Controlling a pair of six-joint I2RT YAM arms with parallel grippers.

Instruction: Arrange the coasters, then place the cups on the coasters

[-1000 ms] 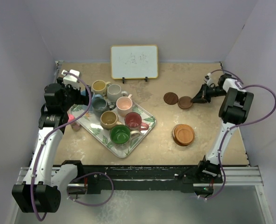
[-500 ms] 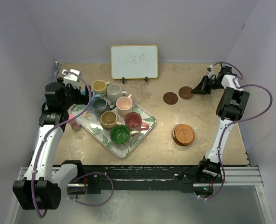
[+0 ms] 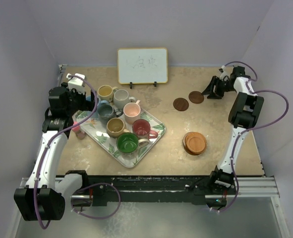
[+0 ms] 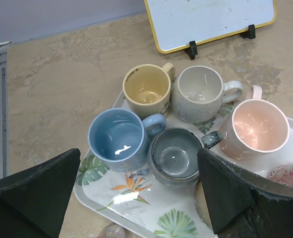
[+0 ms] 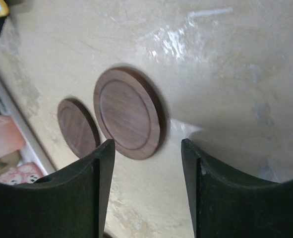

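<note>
Right gripper [image 5: 146, 148]: your fingers have just sprung apart; they stand spread, pinching nothing.
Placed coaster [image 5: 129, 113]: carried up-frame over the last second, it now lies flat on the table at the upper right of the overhead view, just beside a second dark coaster [image 5: 77, 127].
Stack [image 3: 194, 143]: the remaining coasters, lower right.
Left gripper [image 4: 139, 196]: fingers wide, hanging over the cups [image 4: 173, 158] on the tray [image 4: 101, 171].
Meaning: two coasters are laid; the stack probably comes next.

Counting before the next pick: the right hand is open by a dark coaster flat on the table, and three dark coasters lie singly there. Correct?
Two, not three: the top external view shows one dark coaster by the open right hand and a second coaster beside it. The rest holds.
</note>
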